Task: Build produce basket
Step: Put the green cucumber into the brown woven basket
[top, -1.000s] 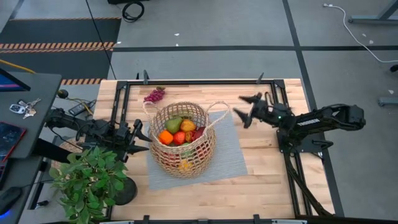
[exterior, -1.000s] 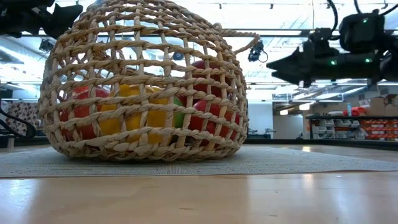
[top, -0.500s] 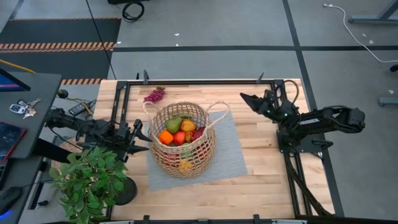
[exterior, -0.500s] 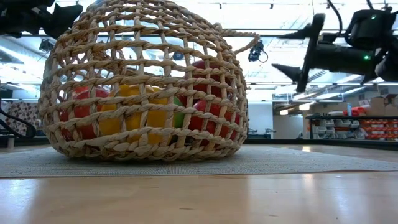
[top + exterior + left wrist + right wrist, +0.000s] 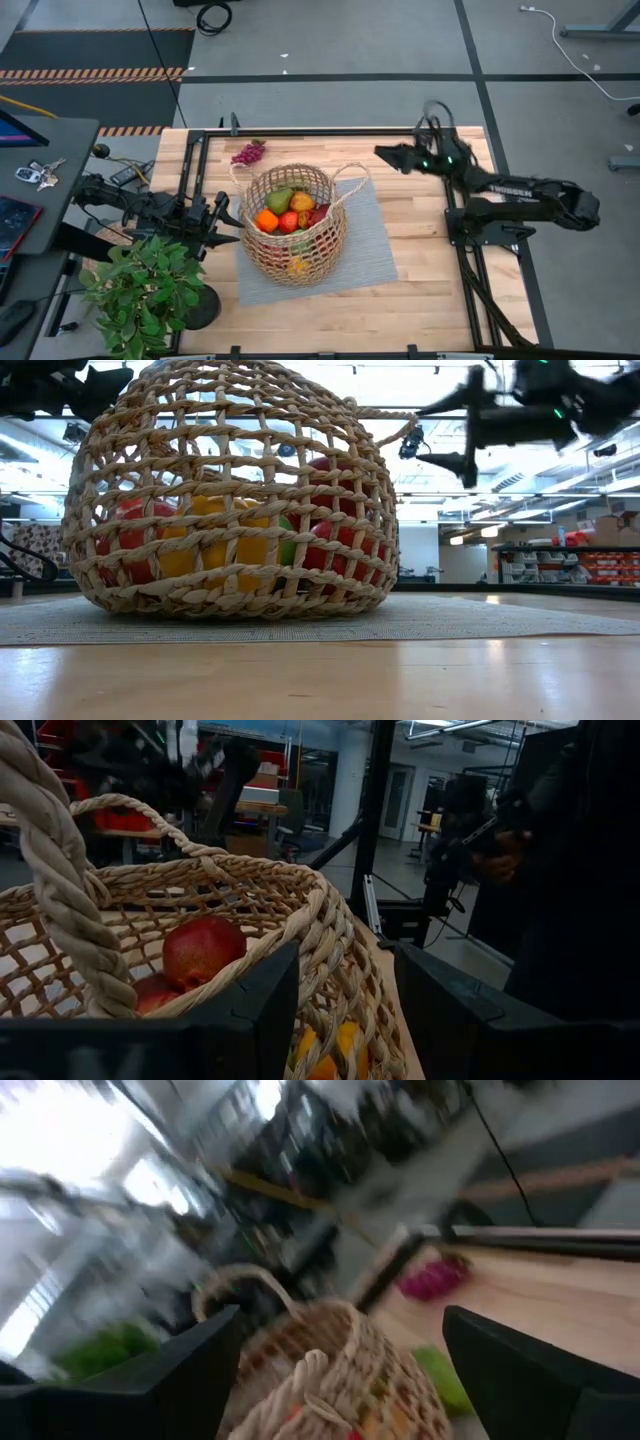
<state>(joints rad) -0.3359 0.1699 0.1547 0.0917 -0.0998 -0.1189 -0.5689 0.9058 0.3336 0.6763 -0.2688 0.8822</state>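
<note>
The round woven basket stands on a grey mat at the table's middle. It holds a green pear, an orange piece, red pieces and yellow ones low down. A purple grape bunch lies on the wood beyond the basket, toward the far left. My left gripper is open at the basket's left side, both fingers outside the rim. My right gripper is open and empty, high in the air to the far right of the basket; it also shows in the low view. My left gripper comes level from the table's left with the basket's left rim just beyond its open fingers. I cannot tell whether either finger touches the weave. The basket stands upright on the mat.
A leafy potted plant stands at the near left corner, close to my left arm. Black frame rails run along the table's edges. Bare wood lies to the right of the mat and in front of it.
My right gripper has risen and gone toward the table's far edge and a little to the left. It has rolled, so that its open fingers now stand one above the other. The basket and my left gripper have kept still.
</note>
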